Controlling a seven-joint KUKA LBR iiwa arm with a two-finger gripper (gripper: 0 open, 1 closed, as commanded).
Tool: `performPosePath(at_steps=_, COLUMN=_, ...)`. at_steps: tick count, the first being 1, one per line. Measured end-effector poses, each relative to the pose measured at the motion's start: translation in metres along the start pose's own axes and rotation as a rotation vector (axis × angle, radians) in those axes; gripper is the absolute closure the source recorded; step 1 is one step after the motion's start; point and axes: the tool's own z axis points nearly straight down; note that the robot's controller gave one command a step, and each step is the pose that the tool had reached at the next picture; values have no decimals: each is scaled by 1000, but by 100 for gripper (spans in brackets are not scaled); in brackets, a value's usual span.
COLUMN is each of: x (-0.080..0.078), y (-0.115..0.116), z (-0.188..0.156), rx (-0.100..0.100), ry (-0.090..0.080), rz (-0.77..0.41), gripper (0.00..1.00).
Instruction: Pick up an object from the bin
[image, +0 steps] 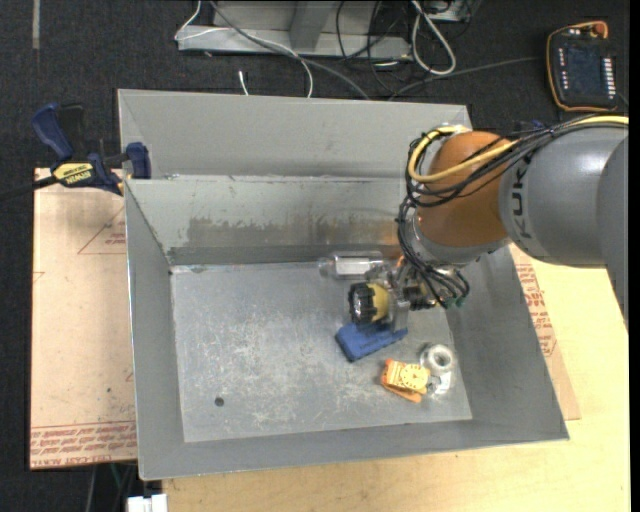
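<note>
My gripper (410, 287) hangs low over the right part of the bin, below the arm's orange cover. Right at its left side is a small yellow and black object (367, 303), touching or nearly touching it; whether it is gripped I cannot tell. Just below that lies a flat blue piece (367, 343). A pale silver cylinder (350, 266) lies by the foot of the back wall, left of the gripper.
An orange block (402, 379) and a silvery white ring (437, 361) lie close together near the bin's front right corner. The arm and its cables cover the back end of the bin's right wall. A small dark speck marks the floor at the front left.
</note>
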Motion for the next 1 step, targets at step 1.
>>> performPosePath(at_steps=1, x=0, y=0, z=0, rx=0, ry=0, rz=0, gripper=100)
